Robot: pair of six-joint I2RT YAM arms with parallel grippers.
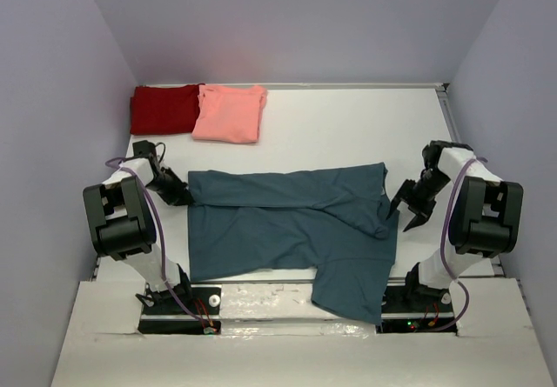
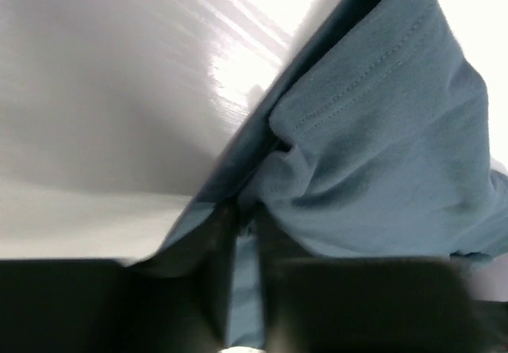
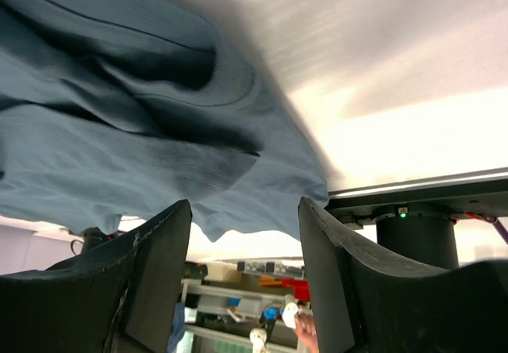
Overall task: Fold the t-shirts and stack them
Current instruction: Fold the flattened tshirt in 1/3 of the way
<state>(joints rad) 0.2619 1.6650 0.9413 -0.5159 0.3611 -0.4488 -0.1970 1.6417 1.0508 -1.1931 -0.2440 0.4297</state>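
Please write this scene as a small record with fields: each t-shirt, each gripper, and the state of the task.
teal t-shirt: spread on the table near the arms, partly folded, one part reaching over the near edge
red t-shirt: folded, far left corner
pink t-shirt: folded, right beside the red t-shirt
left gripper: shut on the teal t-shirt's left edge
right gripper: open, at its right edge, holding nothing
task state: two folded, none stacked

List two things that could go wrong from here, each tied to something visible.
1. Only the left tool pinches the teal t-shirt; the right tool is open, so a pull may skew it.
2. A flap reaches past the table at its near edge and may drag the cloth off.
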